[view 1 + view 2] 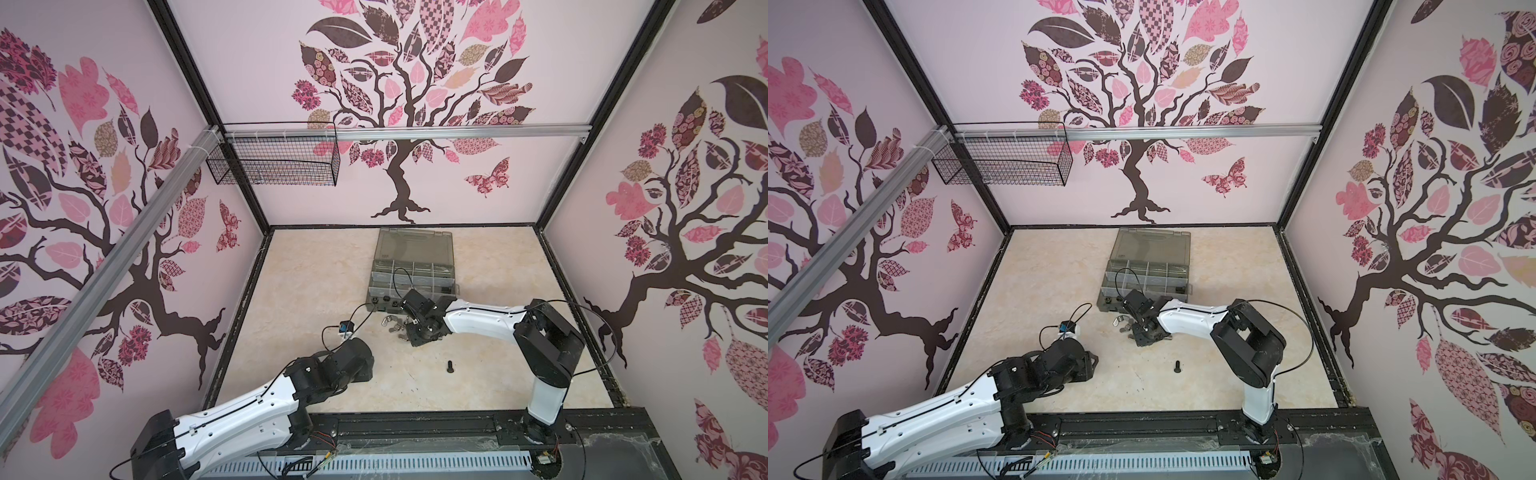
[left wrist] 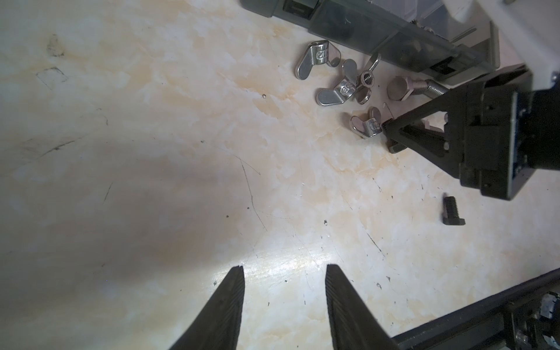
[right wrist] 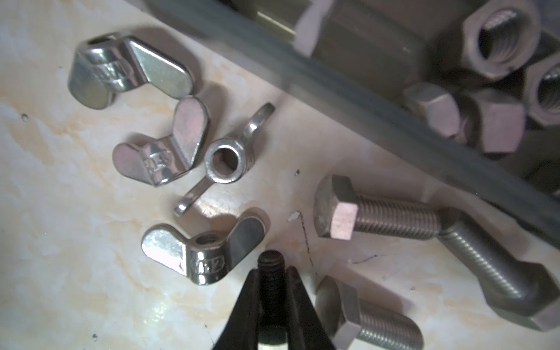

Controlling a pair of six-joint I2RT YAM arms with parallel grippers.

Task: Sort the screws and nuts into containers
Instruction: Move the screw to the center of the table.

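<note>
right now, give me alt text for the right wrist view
The right tool pinches a short black threaded screw. Around it on the marbled beige tabletop lie four silver metal wing nuts and three silver hex-head bolts, beside a smoky grey plastic organizer case holding metal hex nuts.

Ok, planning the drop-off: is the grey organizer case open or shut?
Open: the smoky grey translucent organizer case has its lid folded back, compartments exposed in both top views.
</note>
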